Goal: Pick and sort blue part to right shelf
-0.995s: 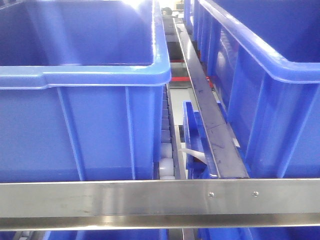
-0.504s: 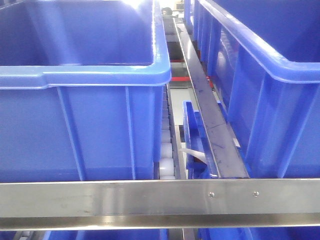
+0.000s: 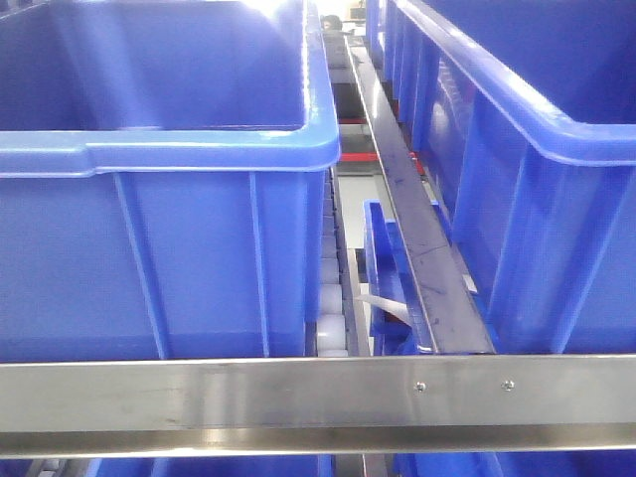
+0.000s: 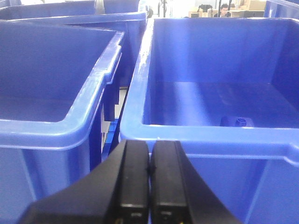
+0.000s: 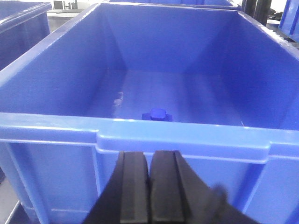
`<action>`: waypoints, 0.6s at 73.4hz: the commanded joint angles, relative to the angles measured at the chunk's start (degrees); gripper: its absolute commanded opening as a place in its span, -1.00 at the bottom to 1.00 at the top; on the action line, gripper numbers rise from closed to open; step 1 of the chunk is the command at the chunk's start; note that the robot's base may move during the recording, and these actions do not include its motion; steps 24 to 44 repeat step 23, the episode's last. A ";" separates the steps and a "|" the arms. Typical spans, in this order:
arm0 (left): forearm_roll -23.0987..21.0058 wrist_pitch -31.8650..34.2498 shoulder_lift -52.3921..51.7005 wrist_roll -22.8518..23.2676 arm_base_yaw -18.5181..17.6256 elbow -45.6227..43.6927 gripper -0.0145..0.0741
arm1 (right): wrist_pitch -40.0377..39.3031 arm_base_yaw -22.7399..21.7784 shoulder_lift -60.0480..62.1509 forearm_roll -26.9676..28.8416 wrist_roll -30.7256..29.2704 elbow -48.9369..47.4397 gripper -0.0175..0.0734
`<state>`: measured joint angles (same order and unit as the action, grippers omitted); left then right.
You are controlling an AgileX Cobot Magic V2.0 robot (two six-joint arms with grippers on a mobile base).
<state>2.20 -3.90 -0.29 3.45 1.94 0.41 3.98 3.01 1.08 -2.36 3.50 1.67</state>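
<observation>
Both grippers empty, fingers pressed together: left gripper [image 4: 149, 186], right gripper [image 5: 149, 191]. The blue part [image 5: 157, 114] lies on the floor of a bin [image 5: 140, 135] on the right shelf [image 3: 318, 393], so sorting looks done.

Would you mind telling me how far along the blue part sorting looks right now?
Done: a small blue plastic part lies on the floor of the large blue plastic bin before the right gripper. In hand: nothing; the right gripper and the left gripper are both shut and empty, outside the bins. Left: whether more parts remain cannot be told from these views.
</observation>
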 commanded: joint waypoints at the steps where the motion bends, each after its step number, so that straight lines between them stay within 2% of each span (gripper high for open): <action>1: -0.44 4.68 -1.41 0.31 0.10 1.37 -0.37 | -5.98 -0.37 0.79 0.24 -0.31 -1.17 -0.54; 44: -0.44 4.68 -1.41 0.31 0.10 1.37 -0.37 | -5.98 -0.37 0.79 0.24 -0.31 -1.17 -0.54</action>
